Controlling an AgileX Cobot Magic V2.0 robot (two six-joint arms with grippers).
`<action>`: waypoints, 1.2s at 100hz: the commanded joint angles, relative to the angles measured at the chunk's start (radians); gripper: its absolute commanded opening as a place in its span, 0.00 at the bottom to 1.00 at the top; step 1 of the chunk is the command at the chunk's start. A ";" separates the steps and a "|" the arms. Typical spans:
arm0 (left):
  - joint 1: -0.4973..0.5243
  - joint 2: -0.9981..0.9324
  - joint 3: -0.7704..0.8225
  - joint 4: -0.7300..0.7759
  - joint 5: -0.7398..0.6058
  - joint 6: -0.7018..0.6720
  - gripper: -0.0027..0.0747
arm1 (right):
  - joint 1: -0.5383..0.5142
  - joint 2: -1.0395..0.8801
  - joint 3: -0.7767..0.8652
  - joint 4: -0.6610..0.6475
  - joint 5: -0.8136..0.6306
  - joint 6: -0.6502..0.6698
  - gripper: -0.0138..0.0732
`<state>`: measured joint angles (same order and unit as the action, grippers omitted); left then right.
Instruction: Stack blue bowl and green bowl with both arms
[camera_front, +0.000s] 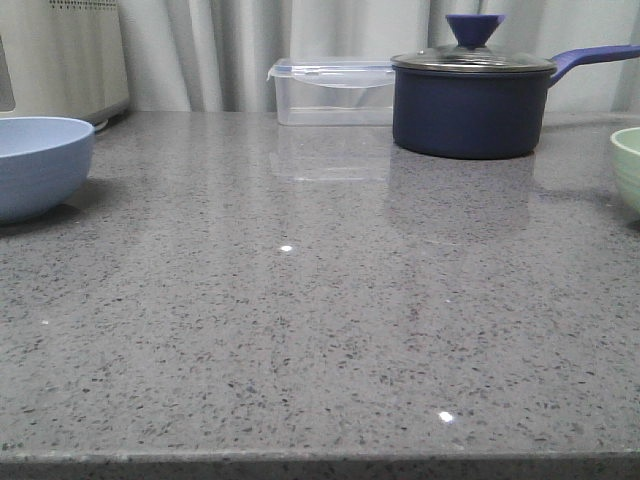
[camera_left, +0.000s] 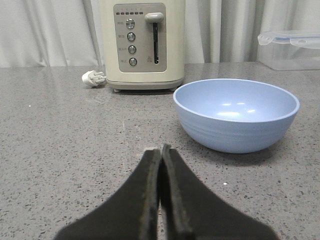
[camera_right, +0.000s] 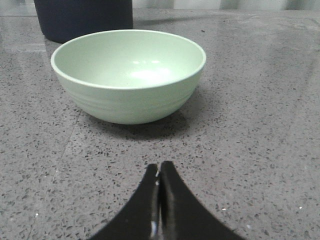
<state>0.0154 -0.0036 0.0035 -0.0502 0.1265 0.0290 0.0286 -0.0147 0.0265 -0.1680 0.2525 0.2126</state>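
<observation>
Blue bowl (camera_left: 236, 114) sits upright at the counter's (camera_front: 320, 330) far left, green bowl (camera_right: 128, 74) at its far right, well apart, both empty and untouched. Left fingers (camera_left: 161, 152) and right fingers (camera_right: 159, 169) are pressed closed, low, short of each bowl. Risks, as I judge them: advancing closed would shove a bowl away; a thin rim pinch could slip; the saucepan (camera_front: 470, 95) stands close behind the green one.

left gripper (camera_left: 161, 150) fingers pressed together, right gripper (camera_right: 159, 167) likewise
</observation>
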 joint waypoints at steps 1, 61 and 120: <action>0.000 -0.035 0.039 -0.008 -0.093 -0.007 0.01 | 0.000 -0.013 -0.001 -0.003 -0.079 0.001 0.07; 0.000 -0.035 0.039 -0.008 -0.105 -0.007 0.01 | 0.000 -0.013 -0.001 -0.012 -0.097 0.001 0.07; 0.000 -0.007 -0.093 -0.037 -0.055 -0.007 0.01 | 0.002 0.003 -0.082 0.106 -0.152 0.027 0.07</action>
<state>0.0154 -0.0036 -0.0105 -0.0727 0.1068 0.0290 0.0303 -0.0147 0.0153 -0.0862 0.0762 0.2354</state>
